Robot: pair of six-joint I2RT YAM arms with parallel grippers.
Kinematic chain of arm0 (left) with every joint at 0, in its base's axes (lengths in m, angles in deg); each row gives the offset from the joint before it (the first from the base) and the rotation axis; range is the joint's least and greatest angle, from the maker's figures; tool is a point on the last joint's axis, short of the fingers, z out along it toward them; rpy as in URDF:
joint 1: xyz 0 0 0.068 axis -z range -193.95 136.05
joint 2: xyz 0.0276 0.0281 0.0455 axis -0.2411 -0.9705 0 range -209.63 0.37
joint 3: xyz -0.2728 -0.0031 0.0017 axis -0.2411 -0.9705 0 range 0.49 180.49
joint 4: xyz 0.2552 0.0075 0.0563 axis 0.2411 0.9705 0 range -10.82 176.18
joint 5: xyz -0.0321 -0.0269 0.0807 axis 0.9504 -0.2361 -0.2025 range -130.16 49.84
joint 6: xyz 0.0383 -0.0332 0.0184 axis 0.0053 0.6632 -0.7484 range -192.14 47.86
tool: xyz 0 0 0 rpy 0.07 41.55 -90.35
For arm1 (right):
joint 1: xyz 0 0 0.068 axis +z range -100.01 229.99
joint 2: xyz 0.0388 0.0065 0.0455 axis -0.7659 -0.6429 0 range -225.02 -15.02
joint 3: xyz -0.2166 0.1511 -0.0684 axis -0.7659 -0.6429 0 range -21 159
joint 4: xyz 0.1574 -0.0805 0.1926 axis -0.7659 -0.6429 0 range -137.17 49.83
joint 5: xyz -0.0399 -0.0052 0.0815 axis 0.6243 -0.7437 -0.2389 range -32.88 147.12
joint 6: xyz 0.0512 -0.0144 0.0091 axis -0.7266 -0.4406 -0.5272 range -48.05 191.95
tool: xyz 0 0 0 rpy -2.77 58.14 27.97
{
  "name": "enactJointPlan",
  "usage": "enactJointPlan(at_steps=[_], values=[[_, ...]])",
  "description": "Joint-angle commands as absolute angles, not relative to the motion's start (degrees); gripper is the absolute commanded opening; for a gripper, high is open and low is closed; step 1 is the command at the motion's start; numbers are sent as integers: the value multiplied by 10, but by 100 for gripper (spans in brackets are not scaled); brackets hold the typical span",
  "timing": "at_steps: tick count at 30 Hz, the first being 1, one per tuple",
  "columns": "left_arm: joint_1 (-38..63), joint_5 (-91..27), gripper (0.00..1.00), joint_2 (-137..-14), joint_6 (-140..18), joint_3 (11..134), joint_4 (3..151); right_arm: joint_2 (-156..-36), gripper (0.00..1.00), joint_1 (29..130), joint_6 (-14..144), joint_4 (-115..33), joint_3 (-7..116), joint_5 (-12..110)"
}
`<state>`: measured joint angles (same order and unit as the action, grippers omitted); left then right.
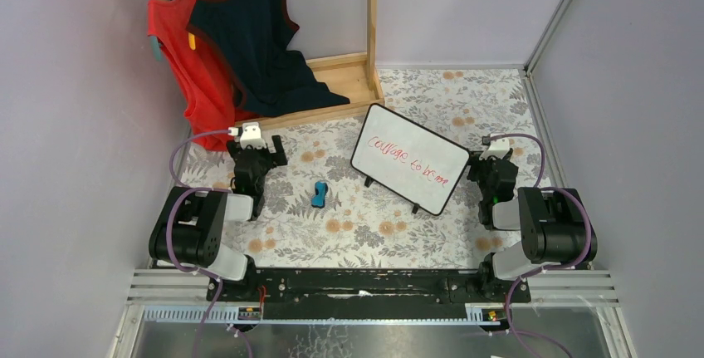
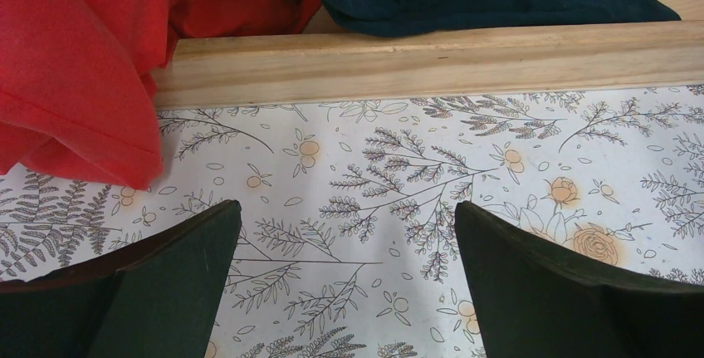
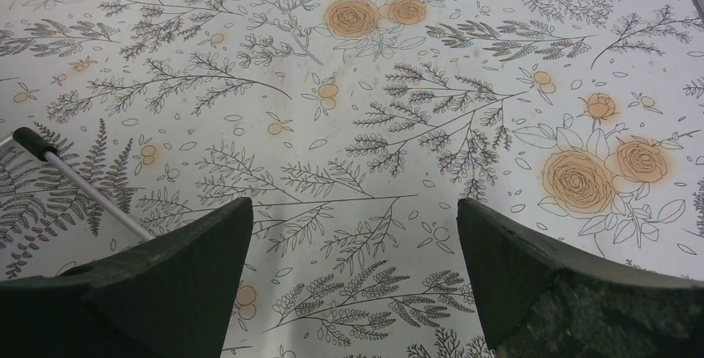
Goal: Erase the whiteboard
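While both arms sit low over the flowered worktop point(image 1: 357, 237), the left gripper point(image 2: 346, 208) stands wide open, holding nothing. Right gripper point(image 3: 353, 202): likewise wide open, nothing between its fingers. Whiteboard point(image 1: 408, 159): lying askew, right of centre, just left of the right gripper; red handwriting, apparently "courage to be me". Eraser point(image 1: 320, 194): small, blue, between left gripper and whiteboard, touching neither.

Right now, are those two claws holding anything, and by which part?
Nothing is held. The left gripper and the right gripper are both open and empty; the eraser lies on the table, apart from both.
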<state>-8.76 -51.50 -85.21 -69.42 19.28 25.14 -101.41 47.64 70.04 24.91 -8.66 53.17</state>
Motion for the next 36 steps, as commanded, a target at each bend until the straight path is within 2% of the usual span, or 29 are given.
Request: enactJointPlan(at_steps=[1,5,7,9,10,14,16,18,21,24,27,31,36], values=[[-86,-516,100,-856,-696,203,224,-1017,99,479,711,290,-79,538],[-86,-517,99,-856,-696,202,224,-1017,99,479,710,290,-79,537],[-86,-516,89,-857,-696,204,226,-1017,99,479,710,293,-81,538],[-86,-517,71,-856,-696,204,226,-1017,99,479,710,293,-81,540],[-86,-517,67,-856,-696,203,226,-1017,99,479,709,292,-81,543],[-86,-518,71,-855,-696,201,223,-1016,100,479,702,289,-79,560],[-85,-520,69,-854,-696,199,220,-1001,97,478,698,264,-73,569],[-77,-531,69,-851,-707,208,233,-968,95,478,695,187,-47,580],[-44,-556,68,-857,-736,282,355,-931,95,477,720,-23,57,593],[-31,-575,66,-874,-736,349,456,-937,98,466,734,-114,122,626],[-20,-577,65,-867,-715,382,517,-944,97,433,731,-191,177,580],[-19,-526,67,-822,-646,373,499,-943,91,399,729,-310,259,519],[-15,-449,68,-801,-596,445,610,-953,88,361,750,-478,399,458]])
